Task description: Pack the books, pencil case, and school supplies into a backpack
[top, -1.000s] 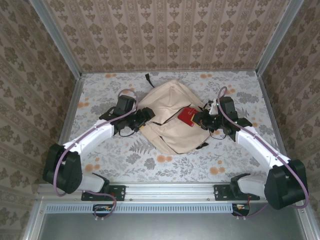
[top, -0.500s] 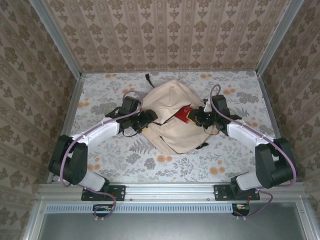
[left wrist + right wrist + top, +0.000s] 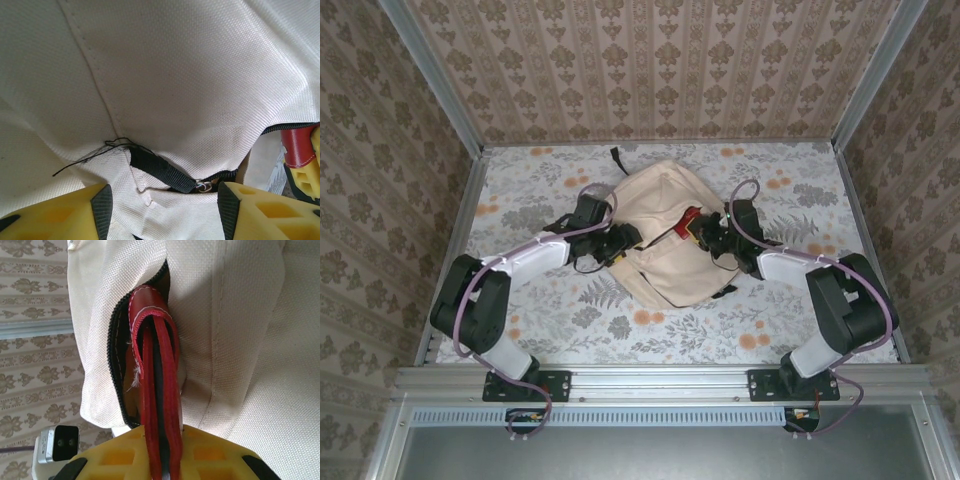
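Observation:
The beige backpack (image 3: 665, 240) lies flat mid-table. My right gripper (image 3: 708, 235) is at its right side, shut on a flat red pouch (image 3: 155, 365) with a dark middle layer. The pouch's far end is inside the black-zipped opening (image 3: 116, 365). My left gripper (image 3: 625, 240) is at the backpack's left side, open. Its pads (image 3: 102, 205) straddle a fold of backpack fabric (image 3: 200, 75) with a black webbing tab (image 3: 160, 170) and a metal zip ring (image 3: 202, 186). The red pouch (image 3: 298, 147) peeks in at the right of the left wrist view. No other things to pack are in view.
A black strap end (image 3: 616, 155) sticks out behind the backpack and a black buckle (image 3: 725, 290) at its near right. The floral table (image 3: 520, 200) is walled by patterned panels on three sides, with the arm bases along the near rail.
Both arms have reached further in toward the backpack. The red pouch has moved left, deeper into the opening. My left jaws have narrowed somewhat.

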Available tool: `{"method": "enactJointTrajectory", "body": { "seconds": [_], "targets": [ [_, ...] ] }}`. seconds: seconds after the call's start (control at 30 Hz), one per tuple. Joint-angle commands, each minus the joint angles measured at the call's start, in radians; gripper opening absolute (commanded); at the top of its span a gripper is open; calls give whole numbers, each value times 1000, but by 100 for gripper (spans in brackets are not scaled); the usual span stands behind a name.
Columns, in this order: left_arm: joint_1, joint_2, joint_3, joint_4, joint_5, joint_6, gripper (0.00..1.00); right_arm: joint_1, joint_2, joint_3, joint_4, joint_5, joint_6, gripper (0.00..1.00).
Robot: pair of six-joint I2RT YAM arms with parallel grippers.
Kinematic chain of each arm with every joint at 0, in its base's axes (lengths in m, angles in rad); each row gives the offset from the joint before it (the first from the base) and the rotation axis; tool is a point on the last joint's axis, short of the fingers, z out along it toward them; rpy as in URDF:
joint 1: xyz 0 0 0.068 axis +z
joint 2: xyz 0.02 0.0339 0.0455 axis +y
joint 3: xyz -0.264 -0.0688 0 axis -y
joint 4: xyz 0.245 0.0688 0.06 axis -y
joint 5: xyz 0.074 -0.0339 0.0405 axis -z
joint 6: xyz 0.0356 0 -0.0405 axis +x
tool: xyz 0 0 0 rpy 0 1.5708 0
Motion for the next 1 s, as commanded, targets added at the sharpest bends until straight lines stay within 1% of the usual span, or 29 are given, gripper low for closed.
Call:
{"method": "enactJointTrajectory", "body": {
  "seconds": [0.0, 0.1, 0.2, 0.3, 0.37, 0.43, 0.47, 0.5, 0.53, 0.6, 0.67, 0.73, 0.83, 0.9, 0.97],
  "targets": [
    [-8, 14, 28, 23, 21, 5, 59, 16, 14, -44, 100, 170, 82, 17],
    [-8, 14, 28, 22, 20, 8, 58, 24, 4, -69, 138, 251, 99, 17],
    [-8, 13, 30, 19, 22, 12, 58, 30, 18, -56, 151, 264, 108, 19],
    [-7, 13, 32, 15, 22, 18, 58, 54, 56, -7, 138, 195, 108, 22],
    [-6, 11, 34, 10, 21, 23, 58, 78, 81, 35, 106, 118, 93, 25],
    [-3, 6, 36, 1, 19, 26, 58, 92, 90, 60, 55, 48, 75, 30],
    [-1, 0, 36, 0, 18, 28, 59, 92, 82, 57, 30, 20, 66, 34],
    [0, -7, 35, -5, 18, 30, 60, 87, 61, 46, 4, 6, 52, 40],
    [0, -13, 35, -11, 16, 35, 61, 80, 40, 36, -24, -2, 32, 45],
    [3, -23, 35, -25, 13, 43, 62, 58, -21, 34, -145, -12, -40, 53],
    [6, -30, 36, -31, 16, 48, 63, 37, -79, 41, -260, -13, -113, 59],
    [11, -35, 39, -36, 19, 50, 63, 13, -121, 47, -362, -21, -177, 62],
    [16, -45, 45, -44, 18, 55, 64, -26, -147, 89, -526, -6, -309, 62],
    [19, -52, 48, -51, 15, 60, 64, -57, -125, 133, -608, -8, -392, 60],
    [23, -55, 50, -61, 10, 64, 64, -73, -85, 185, -658, -36, -458, 57]
  ]
}}
